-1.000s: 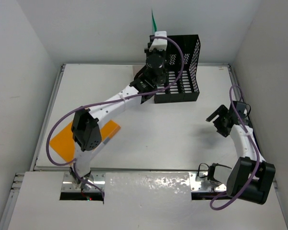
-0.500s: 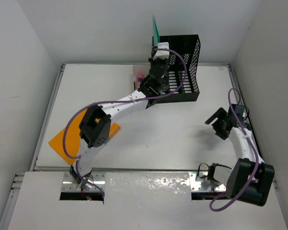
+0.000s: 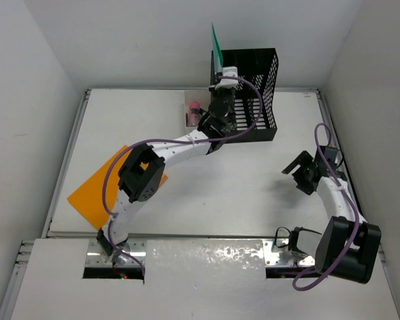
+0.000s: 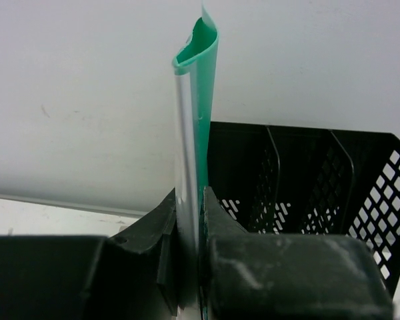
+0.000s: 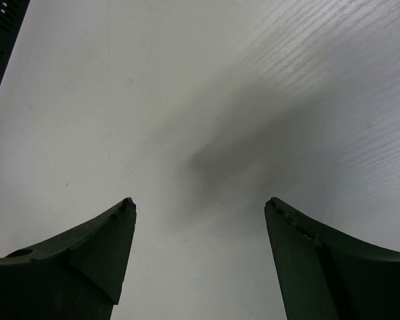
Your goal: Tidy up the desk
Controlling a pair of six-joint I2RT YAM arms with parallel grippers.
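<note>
Top view first: the left gripper [image 3: 221,72] is reaching to the far edge of the desk [image 3: 227,187], holding a green folder [image 3: 217,41] upright just over the left end of the black rack [image 3: 273,87]. So I'd call this the filing step, with the folder lined up but not yet down in a slot. An orange folder [image 3: 87,197] lies flat near the left front corner, partly under the arm, and I reckon it's next. There's a small box [image 3: 189,113] with something pink in it just left of the rack. The right gripper [image 3: 297,168] hangs over bare desk on the right, well apart from everything.

Left wrist view: the jaws are clamped on the green folder's [image 4: 203,100] lower edge, and it stands straight up between them. The rack's [image 4: 307,180] dividers are behind and to the right. Next move, as I see it: lower it into a slot without catching the wall, then let go. It looks thin and bendy, so it could buckle if it snags.

Right wrist view: jaws wide apart, nothing between them, just desk [image 5: 120,100] below.

The surface is a plain white top with metal rails, and white walls close in on three sides, so there's not much room behind the rack.
</note>
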